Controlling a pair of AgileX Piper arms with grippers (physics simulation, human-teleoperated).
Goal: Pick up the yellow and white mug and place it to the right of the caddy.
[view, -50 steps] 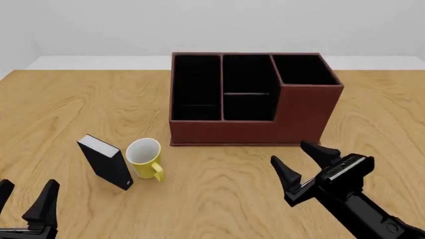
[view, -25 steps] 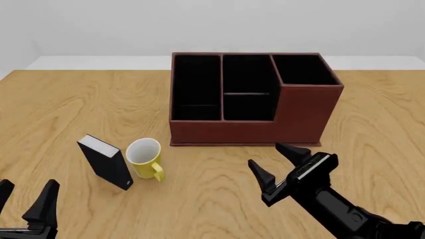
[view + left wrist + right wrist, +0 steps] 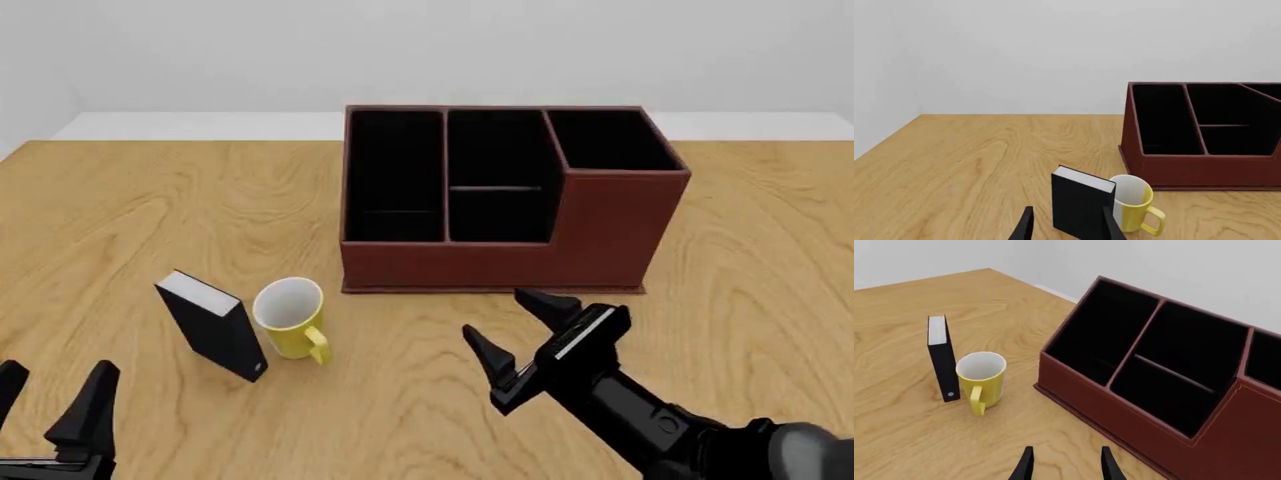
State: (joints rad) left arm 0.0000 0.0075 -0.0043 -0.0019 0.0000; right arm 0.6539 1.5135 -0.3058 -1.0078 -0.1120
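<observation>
The yellow and white mug (image 3: pixel 291 317) stands upright on the table, handle toward the near side, just in front of the caddy's left corner; it also shows as mug (image 3: pixel 981 380) and mug (image 3: pixel 1133 202). The reddish-brown caddy (image 3: pixel 507 200) sits at the table's middle back, seen too as caddy (image 3: pixel 1161 385) and caddy (image 3: pixel 1201 135). My right gripper (image 3: pixel 518 330) is open, in front of the caddy and to the right of the mug, holding nothing. My left gripper (image 3: pixel 51 408) is open at the near left edge, well short of the mug.
A small black book-like box (image 3: pixel 214 326) stands upright right beside the mug on its left, also visible as box (image 3: pixel 1081 201) and box (image 3: pixel 941 357). The wooden table (image 3: pixel 147 210) stretches wide around the caddy, with a white wall behind.
My right gripper has moved left and a little nearer across the table, from in front of the caddy's right corner toward its middle. The left gripper, mug and box have not moved.
</observation>
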